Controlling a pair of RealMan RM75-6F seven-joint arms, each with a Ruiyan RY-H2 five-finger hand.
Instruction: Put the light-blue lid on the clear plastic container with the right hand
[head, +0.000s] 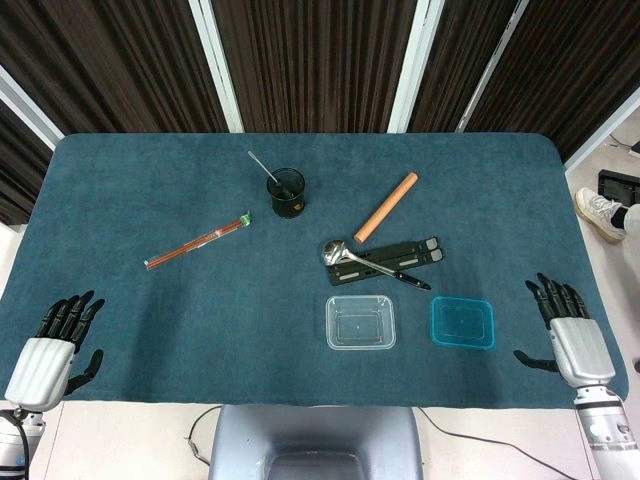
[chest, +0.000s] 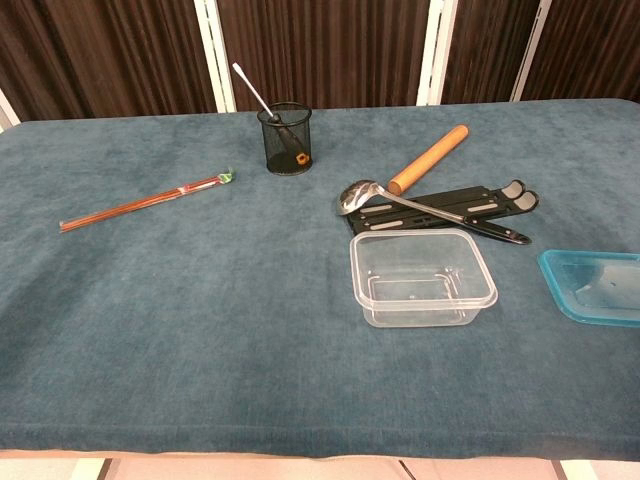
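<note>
The light-blue lid (head: 463, 323) lies flat on the table near the front edge, partly cut off at the right of the chest view (chest: 595, 287). Just to its left stands the clear plastic container (head: 360, 322) (chest: 422, 276), empty and uncovered. My right hand (head: 565, 330) is at the table's front right corner, to the right of the lid, fingers spread and holding nothing. At the front left corner my left hand (head: 52, 345) is also open and empty. Neither hand appears in the chest view.
Behind the container lie a metal ladle (head: 368, 260) across a black folding stand (head: 400, 256), and a wooden rolling pin (head: 386, 207). A black mesh cup (head: 286, 192) with a utensil stands further back. A red stick packet (head: 196, 240) lies to the left.
</note>
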